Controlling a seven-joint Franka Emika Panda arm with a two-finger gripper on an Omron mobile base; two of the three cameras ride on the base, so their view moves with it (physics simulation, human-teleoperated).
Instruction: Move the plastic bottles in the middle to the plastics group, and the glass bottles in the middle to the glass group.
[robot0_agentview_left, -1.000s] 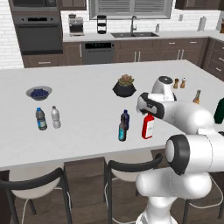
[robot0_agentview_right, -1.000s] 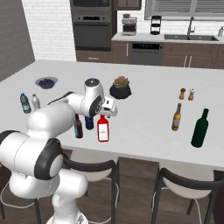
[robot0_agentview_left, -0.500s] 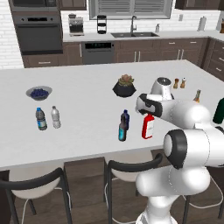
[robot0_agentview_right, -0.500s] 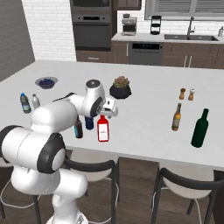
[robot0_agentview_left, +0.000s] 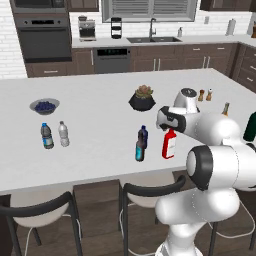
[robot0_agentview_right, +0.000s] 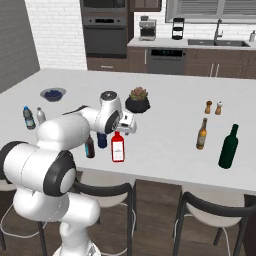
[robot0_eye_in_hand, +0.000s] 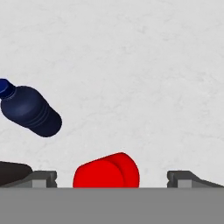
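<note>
1. Hovering over the red bottle (robot0_agentview_left: 169, 144), the gripper (robot0_eye_in_hand: 111, 177) has its jaws wide apart, the bottle's red top between the fingertips (robot0_eye_in_hand: 43, 177) in the hand view; nothing is clamped.
2. The hand hides the red bottle's neck in both base views.
3. The navy bottle (robot0_agentview_left: 143, 136) stands just left of it on the counter (robot0_agentview_left: 100, 125), and the dark teal-labelled bottle (robot0_agentview_left: 139, 151) stands nearer the front edge.
4. The water bottles (robot0_agentview_left: 54, 135) stand far left.
5. The amber bottle (robot0_agentview_right: 201, 134) and green bottle (robot0_agentview_right: 228, 147) stand far right; the arm partly hides them in the left base view.
</note>
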